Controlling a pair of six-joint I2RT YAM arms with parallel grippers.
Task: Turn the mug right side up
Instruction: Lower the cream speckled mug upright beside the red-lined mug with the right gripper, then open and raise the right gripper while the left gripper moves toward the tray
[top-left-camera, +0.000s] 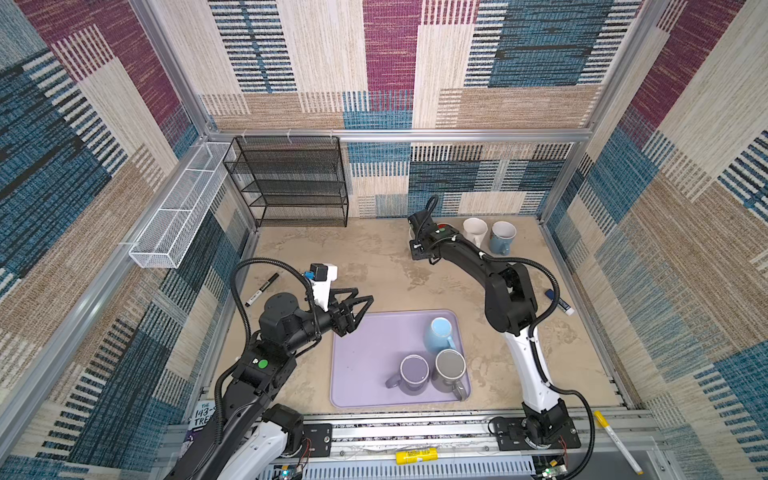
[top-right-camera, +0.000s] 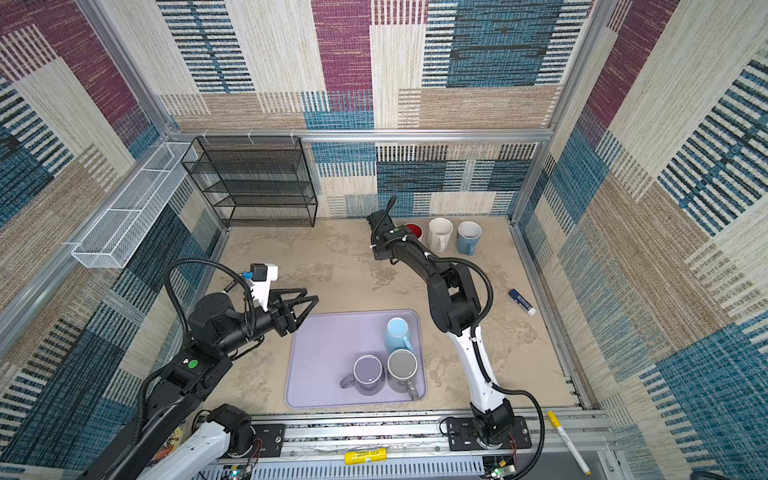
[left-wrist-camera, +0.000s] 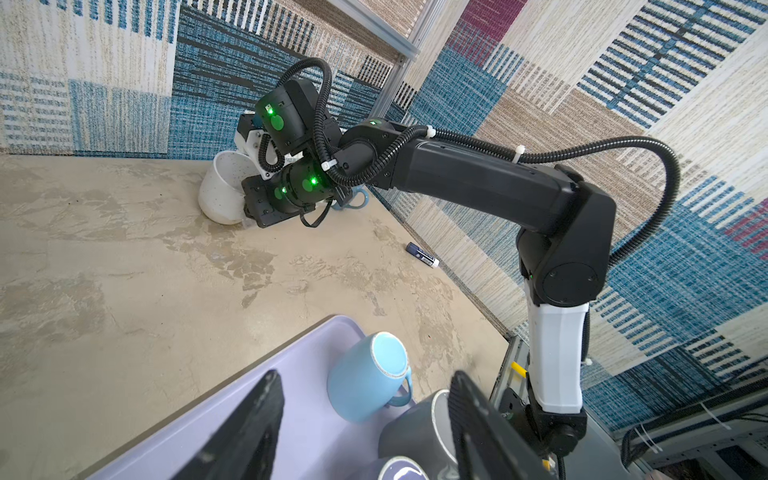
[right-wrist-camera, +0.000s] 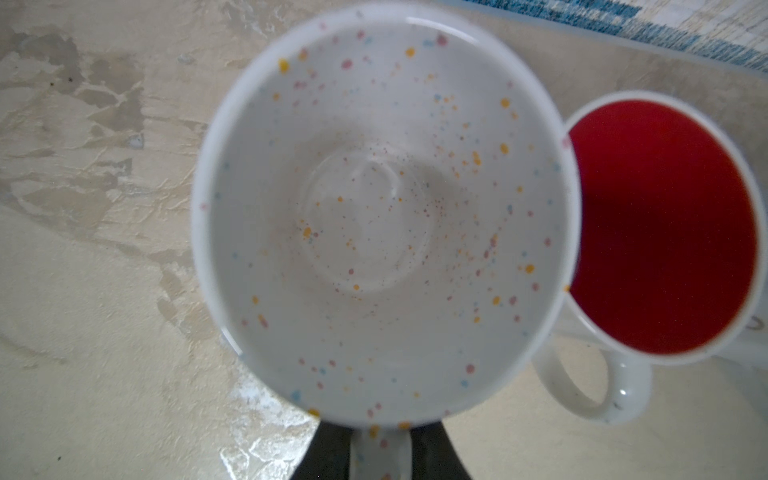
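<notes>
So we're looking at the right claw (right-wrist-camera: 380, 453) way at the back of the surface (top-left-camera: 332, 257), and it's clamped on the handle of the speckled mug (right-wrist-camera: 382, 208). The handle is sitting right between the two dark jaws in the right wrist view. We're staring straight down into the mug's open mouth there, so we're calling the flip basically done.

From the left wrist view the speckled mug (left-wrist-camera: 222, 191) is leaning a bit rather than standing square. Its base is down at the surface, but we can't tell if it's actually touching. It's landing just beside the red-inside mug (right-wrist-camera: 665, 228), rims nearly touching, with the white mug (top-left-camera: 475, 230) and the blue mug (top-left-camera: 502, 237) lined up further along, all mouth up.

What we're thinking is left for this one: level it, set it down, let go without bumping its red neighbour.

The left claw (top-left-camera: 365, 294) is hanging over the far corner of the purple tray (top-left-camera: 365, 374) with its jaws apart and nothing in them. On the tray we're seeing a light blue mug (top-left-camera: 440, 334), a purple mug (top-left-camera: 413, 372) and a grey mug (top-left-camera: 451, 365), and all three are looking bottom-up to us. So there are probably more flips waiting.
</notes>
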